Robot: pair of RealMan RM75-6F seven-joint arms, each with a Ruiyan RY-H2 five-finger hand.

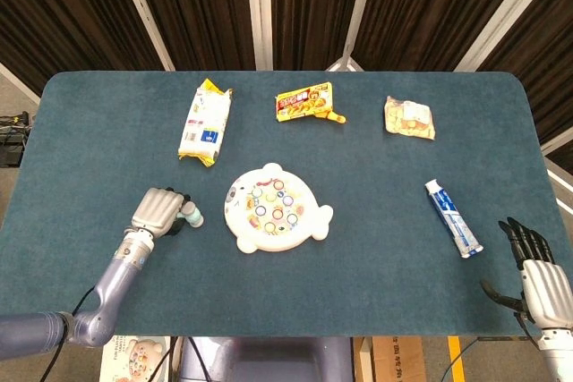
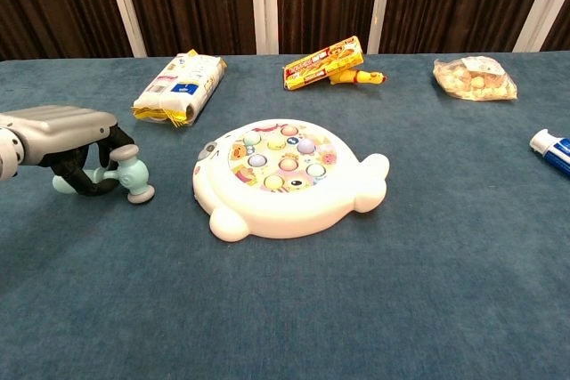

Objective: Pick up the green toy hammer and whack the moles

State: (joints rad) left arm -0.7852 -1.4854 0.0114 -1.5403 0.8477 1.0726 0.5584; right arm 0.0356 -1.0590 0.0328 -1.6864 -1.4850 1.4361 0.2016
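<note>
Gripping the hammer (image 2: 120,180) by its handle, the left hand (image 2: 62,131) sits low over the table (image 2: 374,309), its fingers (image 2: 76,175) curled round the shaft so that the pale green head juts out on the side nearest the toy. The head appears to touch or nearly touch the cloth; which cannot be told. The mole board (image 2: 285,175) lies just beyond the hammer head, apart from it, its coloured moles (image 2: 280,156) showing no visible sign of contact. The right hand (image 1: 537,270) hovers well away above the table's near right edge, fingers spread and holding nothing. Judged from this, the pick-up is done, whereas the whacking is either unfinished or over; the hammer would need lifting and carrying across onto the board to strike any mole.
</note>
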